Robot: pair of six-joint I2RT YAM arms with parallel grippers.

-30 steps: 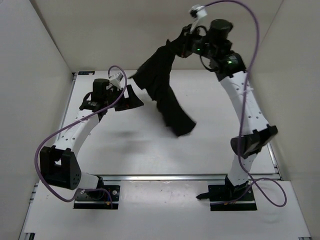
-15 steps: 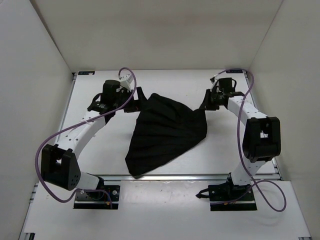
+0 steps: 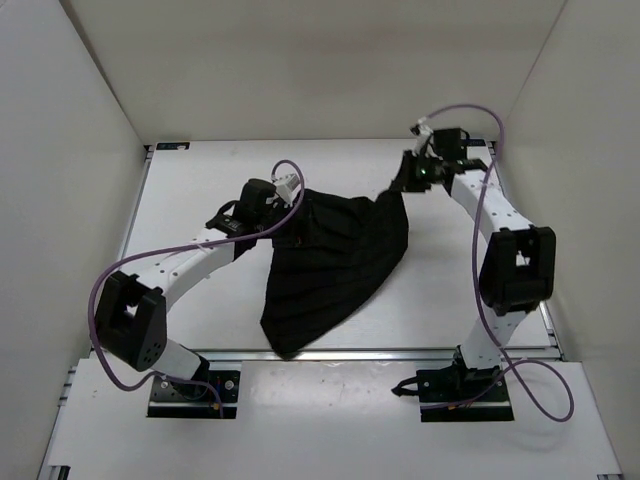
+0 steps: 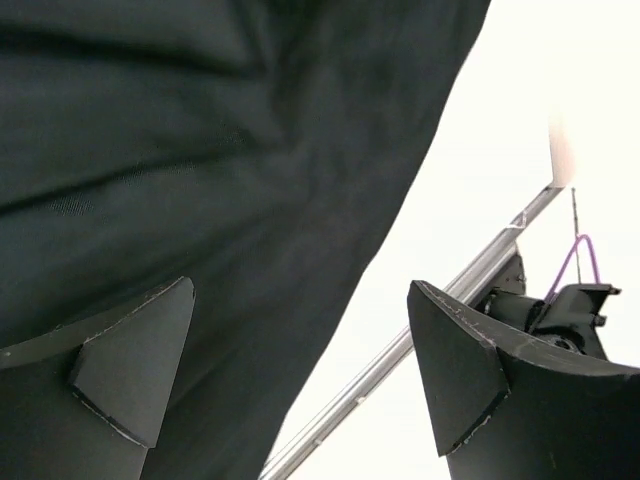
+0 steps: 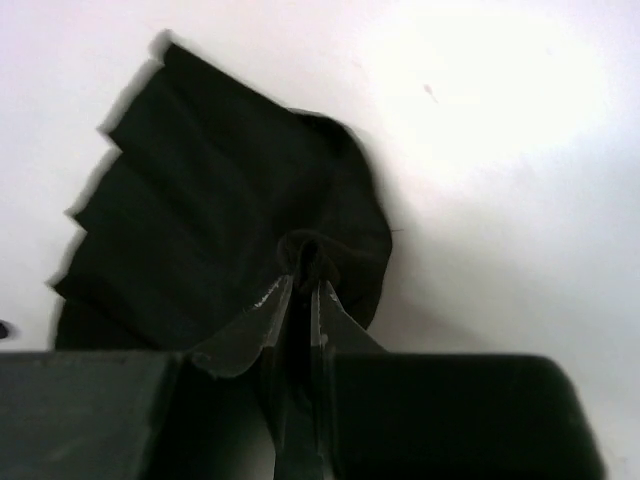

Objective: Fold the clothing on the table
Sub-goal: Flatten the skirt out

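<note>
Bright, even light pours down from overhead onto the white table (image 3: 195,195), and the shadows beneath the arms are soft and faint. The top view is crisp except for the blurred, moving right arm, with the walls splaying outward a touch toward the edges. At the left wrist, the clothing (image 4: 200,150) is a dark, soft-focus mass with folds barely readable, and the tabletop beyond burns out to pure white. At the right wrist, a hot glare patch sits upper right, the cloth throws a blurred shadow, and the near foreground is fuzzy.
</note>
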